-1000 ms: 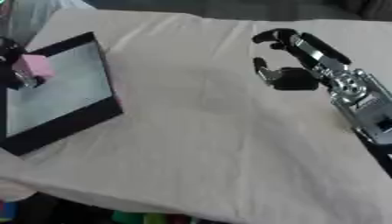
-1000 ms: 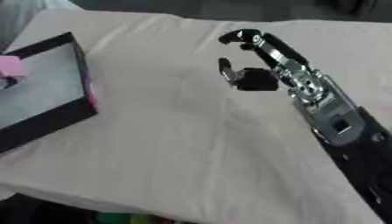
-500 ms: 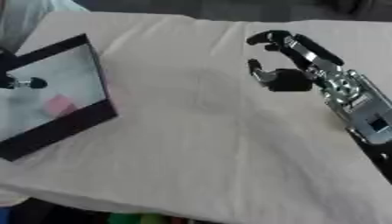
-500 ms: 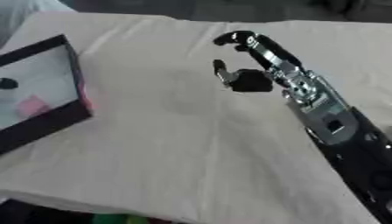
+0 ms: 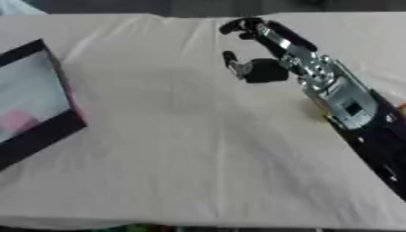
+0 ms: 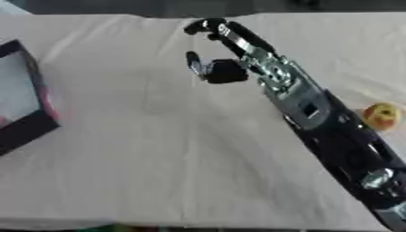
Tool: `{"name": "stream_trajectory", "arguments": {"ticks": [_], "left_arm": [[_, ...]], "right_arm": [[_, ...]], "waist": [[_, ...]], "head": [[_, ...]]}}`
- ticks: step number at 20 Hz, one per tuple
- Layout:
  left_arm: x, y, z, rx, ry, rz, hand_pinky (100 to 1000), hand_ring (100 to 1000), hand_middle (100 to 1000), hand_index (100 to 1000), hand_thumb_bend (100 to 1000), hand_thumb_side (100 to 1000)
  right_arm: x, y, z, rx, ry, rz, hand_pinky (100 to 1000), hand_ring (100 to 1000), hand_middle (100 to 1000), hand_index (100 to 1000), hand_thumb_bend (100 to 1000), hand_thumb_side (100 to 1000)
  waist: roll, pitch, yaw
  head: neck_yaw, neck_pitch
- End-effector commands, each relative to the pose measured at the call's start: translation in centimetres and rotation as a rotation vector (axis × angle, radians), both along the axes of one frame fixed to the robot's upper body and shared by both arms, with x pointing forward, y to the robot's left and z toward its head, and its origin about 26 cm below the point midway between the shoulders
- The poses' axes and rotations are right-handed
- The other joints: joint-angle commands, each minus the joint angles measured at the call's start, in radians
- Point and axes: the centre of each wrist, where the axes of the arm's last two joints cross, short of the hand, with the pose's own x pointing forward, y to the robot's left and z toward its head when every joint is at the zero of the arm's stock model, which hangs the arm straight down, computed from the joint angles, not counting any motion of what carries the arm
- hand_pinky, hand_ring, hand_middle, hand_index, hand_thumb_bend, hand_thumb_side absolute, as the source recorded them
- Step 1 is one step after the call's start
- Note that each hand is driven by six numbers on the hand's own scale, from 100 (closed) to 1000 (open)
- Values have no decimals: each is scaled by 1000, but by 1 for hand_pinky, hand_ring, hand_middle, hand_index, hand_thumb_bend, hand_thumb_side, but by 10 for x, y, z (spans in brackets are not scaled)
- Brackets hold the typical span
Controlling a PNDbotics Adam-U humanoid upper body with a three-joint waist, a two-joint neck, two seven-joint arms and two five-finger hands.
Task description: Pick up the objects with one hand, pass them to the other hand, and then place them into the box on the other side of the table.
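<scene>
Box (image 5: 47, 136) w/ black frame and pale floor sits at table's left edge, partly cut off by the view; a pink object (image 5: 17, 120) lies inside it, blurred, on the floor near the box's near wall. Right hand (image 5: 266, 50) reaches in from lower right over the cloth-covered table (image 5: 182, 149), arm running diagonally up toward centre-top. Its fingers are relaxed and arched fwd, thumb set apart below them, gap between is wide and holds nothing; hand hangs over bare cloth, well apart from the box. It doesn't touch the cloth. Round yellow-and-red object (image 6: 380, 115), fruit-like, lies on the cloth on the right side, just beside the forearm; seen clearly only in right eye view, in left eye view mostly cut off by the right edge. Left hand shows in neither view. Cloth is beige w/ soft creases, draped over the near edge.
</scene>
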Motion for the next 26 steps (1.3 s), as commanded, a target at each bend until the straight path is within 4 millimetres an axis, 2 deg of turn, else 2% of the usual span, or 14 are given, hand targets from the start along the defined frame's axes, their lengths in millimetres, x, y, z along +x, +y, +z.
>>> {"name": "stream_trajectory", "arguments": {"ticks": [1, 2, 6, 12, 20, 26], "left_arm": [[-15, 13, 29, -18, -74, 27, 885, 820, 814, 858, 420, 663], [-18, 14, 29, -34, -77, 32, 888, 818, 814, 855, 409, 664], [-27, 20, 28, -98, -109, 43, 895, 812, 810, 845, 376, 659], [-35, 24, 27, -163, -127, 46, 895, 809, 801, 836, 373, 655], [-37, 29, 23, -185, -117, 56, 894, 807, 798, 831, 371, 664], [-37, 30, 21, -189, -114, 59, 892, 805, 795, 825, 369, 667]], "right_arm": [[-9, -12, 23, -28, -36, 5, 946, 967, 833, 850, 100, 246], [-12, -15, 25, -35, -34, 7, 947, 968, 838, 857, 100, 222], [-24, -26, 24, -84, -26, 3, 948, 973, 852, 877, 100, 217], [-46, -42, 28, -214, -21, -9, 946, 971, 859, 892, 100, 147], [-76, -75, 18, -313, -18, -119, 944, 969, 862, 899, 100, 104], [-88, -101, 19, -376, -44, -154, 941, 965, 855, 899, 100, 133]], "waist": [[-4, -38, -11], [-9, -43, -19], [-27, -55, -52], [-36, -60, -83], [-39, -52, -95], [-37, -41, -96]], "head": [[-18, 15], [-16, 18], [1, 30], [24, 31], [48, 22], [48, 19]]}}
